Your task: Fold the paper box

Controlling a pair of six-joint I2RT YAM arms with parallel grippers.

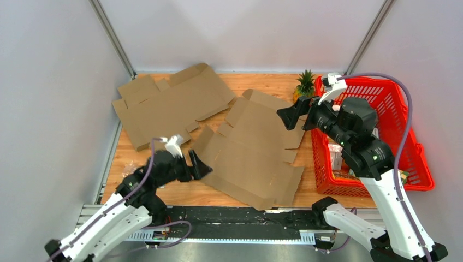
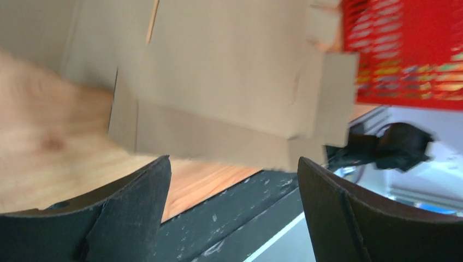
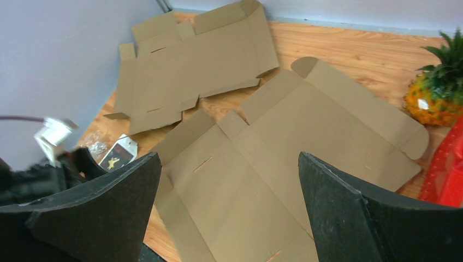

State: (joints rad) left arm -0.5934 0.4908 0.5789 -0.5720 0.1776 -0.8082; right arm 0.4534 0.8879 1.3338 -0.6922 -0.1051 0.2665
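Note:
Two flat brown cardboard box blanks lie on the wooden table. The nearer paper box (image 1: pixel 254 150) (image 3: pixel 284 164) (image 2: pixel 229 93) is spread unfolded at the middle, its front edge near the table's front. A second blank (image 1: pixel 169 103) (image 3: pixel 191 65) lies at the back left. My left gripper (image 1: pixel 197 165) (image 2: pixel 235 169) stands open, low over the table just left of the near blank, nothing between its fingers. My right gripper (image 1: pixel 292 116) (image 3: pixel 229 164) hangs open above the near blank's right flaps, holding nothing.
A red plastic basket (image 1: pixel 393 109) (image 2: pixel 404 49) with small packages stands at the right edge. A pineapple (image 1: pixel 304 87) (image 3: pixel 437 93) sits behind the near blank. A small printed packet (image 3: pixel 117 154) and clear wrapper lie at the front left. Grey walls enclose the table.

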